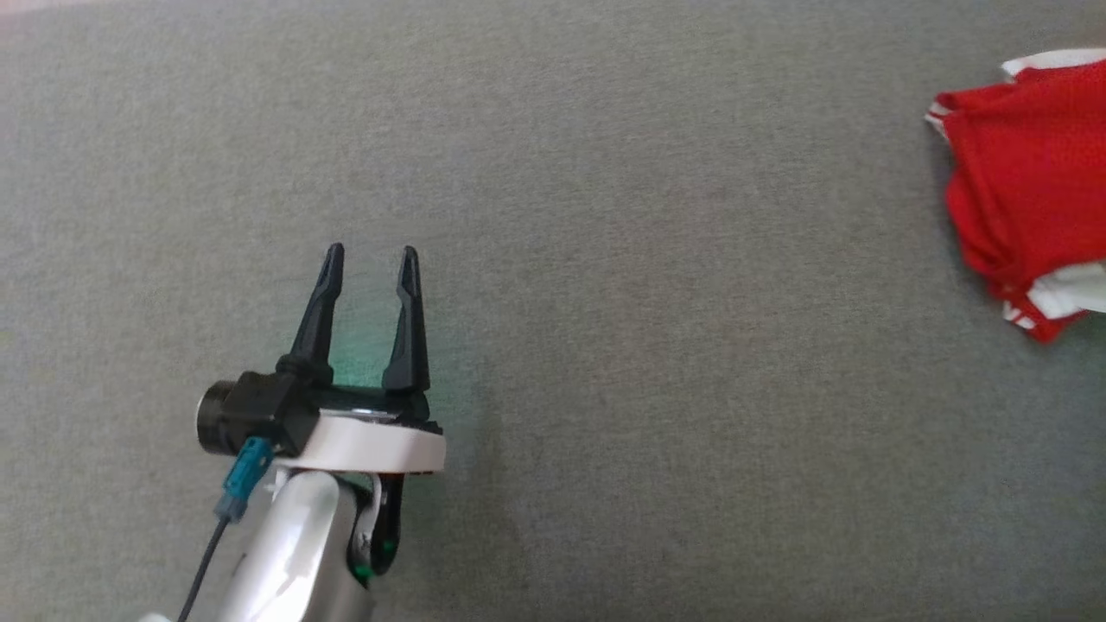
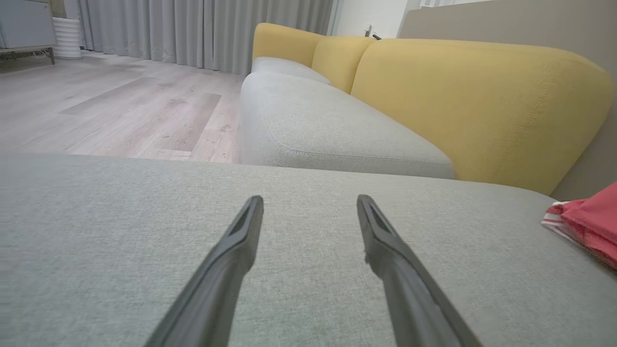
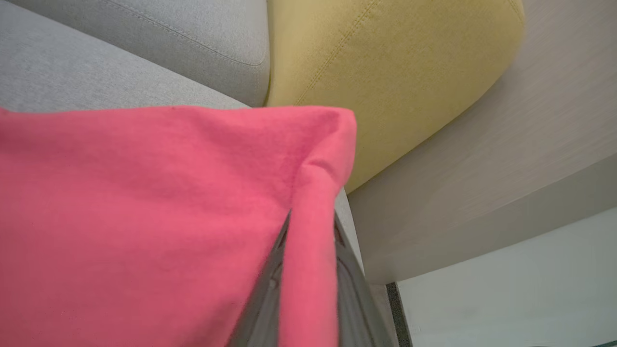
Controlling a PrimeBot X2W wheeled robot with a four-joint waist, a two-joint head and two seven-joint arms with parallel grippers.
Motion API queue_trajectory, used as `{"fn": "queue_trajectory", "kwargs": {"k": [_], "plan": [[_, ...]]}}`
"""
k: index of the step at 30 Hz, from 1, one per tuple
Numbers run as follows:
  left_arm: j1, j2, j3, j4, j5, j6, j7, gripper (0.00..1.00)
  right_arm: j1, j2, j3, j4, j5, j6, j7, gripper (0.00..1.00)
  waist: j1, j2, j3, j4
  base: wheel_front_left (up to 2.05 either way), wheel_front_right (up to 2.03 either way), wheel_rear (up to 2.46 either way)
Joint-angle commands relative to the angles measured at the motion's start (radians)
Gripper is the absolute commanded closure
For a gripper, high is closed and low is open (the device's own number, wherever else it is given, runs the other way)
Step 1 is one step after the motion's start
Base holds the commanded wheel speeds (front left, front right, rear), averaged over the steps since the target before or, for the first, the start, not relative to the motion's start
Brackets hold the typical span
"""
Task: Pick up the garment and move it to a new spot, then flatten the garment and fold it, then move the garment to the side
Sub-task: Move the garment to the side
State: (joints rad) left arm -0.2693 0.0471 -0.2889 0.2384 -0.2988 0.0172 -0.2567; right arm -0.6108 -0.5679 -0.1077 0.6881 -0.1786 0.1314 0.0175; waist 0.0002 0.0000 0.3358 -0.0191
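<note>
The right gripper (image 3: 312, 226) clamps the garment (image 1: 1024, 181), the left gripper (image 1: 371, 259) gapes empty at lower left — I'd move it slowly so it stays folded.

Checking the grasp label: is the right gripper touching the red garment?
Touching. The right wrist view shows a fold of the red garment pinched between the two dark fingers of the right gripper.

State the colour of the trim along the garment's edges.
White trim on a red garment; clearest in the head view.
</note>
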Motion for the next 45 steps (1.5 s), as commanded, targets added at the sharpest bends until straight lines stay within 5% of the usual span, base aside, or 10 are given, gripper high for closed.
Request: {"fn": "queue_trajectory", "kwargs": {"k": [1,6,7,8,22,34,45], "plan": [[-0.037,0.003,0.035,-0.035,0.004,-0.004,-0.005,0.00,-0.015,-0.042,-0.008,-0.024,-0.019,-0.001,-0.007,1.00,-0.0002,0.0000,0.009,0.011,0.00,0.00,0.00],[-0.038,0.003,0.039,-0.038,0.002,-0.004,-0.005,0.00,-0.012,-0.024,-0.048,-0.020,-0.036,-0.001,-0.001,1.00,-0.0002,0.0000,0.011,0.013,0.00,0.00,0.00],[-0.038,0.003,0.040,-0.038,0.002,-0.004,-0.005,0.00,-0.012,-0.017,-0.058,-0.023,-0.039,-0.001,0.001,0.65,-0.0002,0.0000,0.010,0.012,0.00,0.00,0.00],[-0.037,0.003,0.041,-0.037,0.000,-0.003,-0.005,0.00,-0.014,-0.008,-0.074,-0.028,-0.041,-0.001,0.003,0.00,-0.0002,0.0000,0.007,0.011,0.00,0.00,0.00],[-0.013,0.003,0.042,-0.028,-0.004,0.000,-0.005,0.00,0.034,0.183,-0.067,-0.286,-0.041,-0.001,-0.013,0.00,-0.0002,0.0000,-0.134,0.004,0.00,0.00,0.00],[0.046,0.003,0.042,-0.035,-0.011,0.010,-0.005,0.00,0.245,0.483,0.009,-0.558,0.150,-0.001,-0.083,0.00,-0.0002,0.0000,-0.272,0.034,0.00,0.00,0.00],[0.123,0.003,0.063,-0.062,-0.002,0.024,-0.005,0.00,0.473,0.517,0.104,-0.465,0.379,-0.001,-0.261,0.00,-0.0002,0.0000,-0.302,0.036,0.00,0.00,0.00]]}}
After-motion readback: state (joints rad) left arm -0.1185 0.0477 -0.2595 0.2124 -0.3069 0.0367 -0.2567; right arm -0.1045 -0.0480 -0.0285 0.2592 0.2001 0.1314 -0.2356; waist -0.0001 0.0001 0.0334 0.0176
